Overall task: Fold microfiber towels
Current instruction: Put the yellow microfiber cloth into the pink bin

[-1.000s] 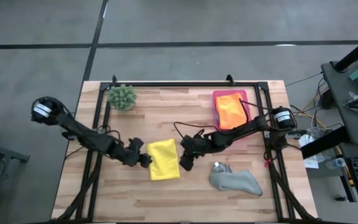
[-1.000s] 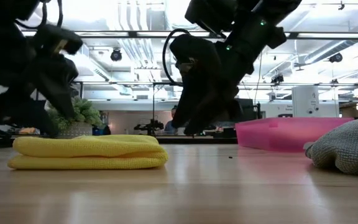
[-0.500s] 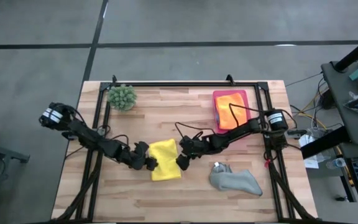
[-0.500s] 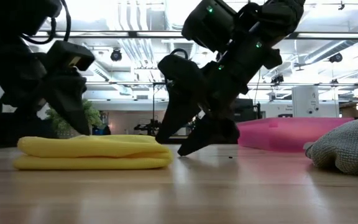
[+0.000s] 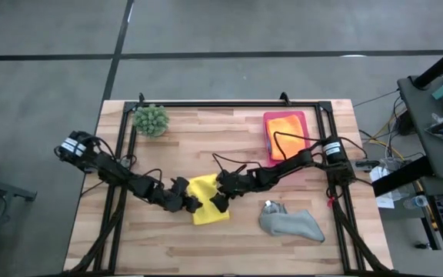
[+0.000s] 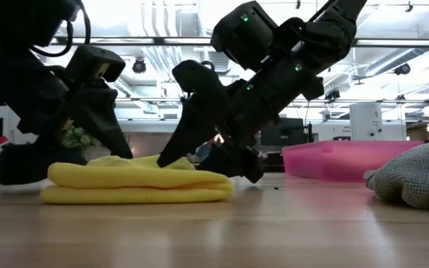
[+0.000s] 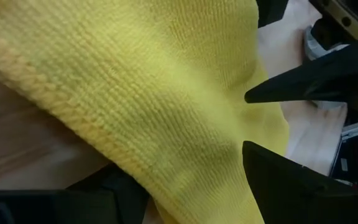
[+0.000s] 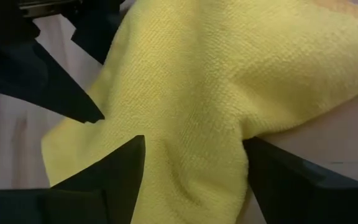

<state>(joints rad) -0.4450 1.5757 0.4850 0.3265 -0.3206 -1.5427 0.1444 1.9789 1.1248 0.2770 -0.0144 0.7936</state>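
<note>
Tabletop (image 5: 298,242): wood planks, black frame along the edges.

Left arm reaches in from the tabletop's left edge, right arm from its right edge; they meet at the middle front.

Pink tray (image 5: 268,119) at back right, orange towel (image 5: 284,137) lying in it.

Grey towel (image 5: 292,224) crumpled front right, well apart from both grippers.

Yellow towel (image 5: 206,201) folded, flat on the tabletop, centre front, between the two grippers.

Left gripper (image 5: 191,204) at the yellow towel's left edge, fingers spread apart, one each side of the edge, not clamped.

Right gripper (image 5: 218,201) at the right edge, fingers likewise apart and straddling the fabric.

Low view: both grippers are angled down onto the towel, right one pressing into its top.

Spiky green plant (image 5: 151,119) back left, clear of everything.
</note>
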